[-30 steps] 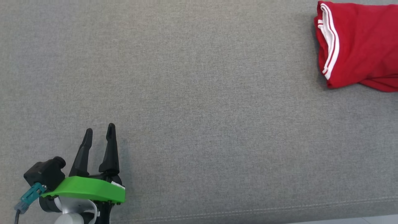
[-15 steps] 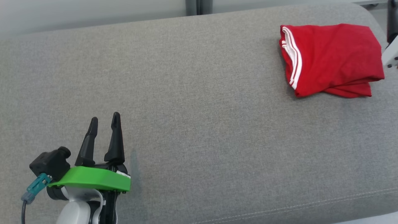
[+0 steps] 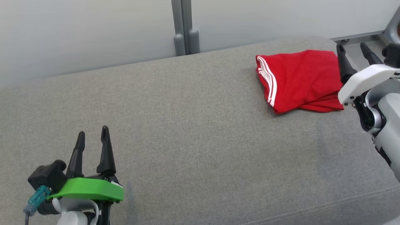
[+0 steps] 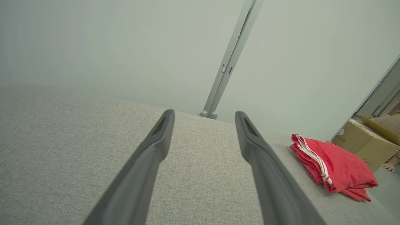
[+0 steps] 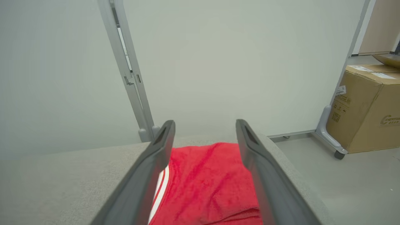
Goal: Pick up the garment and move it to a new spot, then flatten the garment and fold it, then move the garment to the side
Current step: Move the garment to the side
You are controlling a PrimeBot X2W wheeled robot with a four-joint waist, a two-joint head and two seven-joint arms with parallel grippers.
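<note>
The head view has swung upward over the last second. The pale wall (image 3: 78, 31) and a grey upright post (image 3: 184, 25) behind the grey fabric cushion (image 3: 200, 131) now take up its top, where a second ago it showed only cushion. This is the camera's shift, not a move of the things.

The red garment (image 3: 300, 79) lies folded into a compact bundle on the cushion's far right part, near its rounded end. Its white-striped hem (image 3: 270, 79) faces the robot's left. It has the same shape and the same folds as in the earlier pictures, and nothing grips it.

The right gripper (image 3: 351, 47) has come into the head view at the right edge; half a second ago only a pale bit of that arm and part of a black finger showed there. Its fingers are spread wide and hold nothing. One of them crosses the garment's right edge in the head view, and the right wrist view looks down on red cloth between the two fingers. Whether they touch the cloth I cannot tell.

The left gripper (image 3: 92, 132), under its green cover (image 3: 90, 189), sits at the lower left over bare cushion, well apart from the garment. Its fingers are released and empty, spread as wide as before. Its place in the head view has hardly changed. In the left wrist view the garment lies far off to the right.

A cardboard box (image 5: 372, 106) stands on the floor beyond the cushion's end in the right wrist view.
</note>
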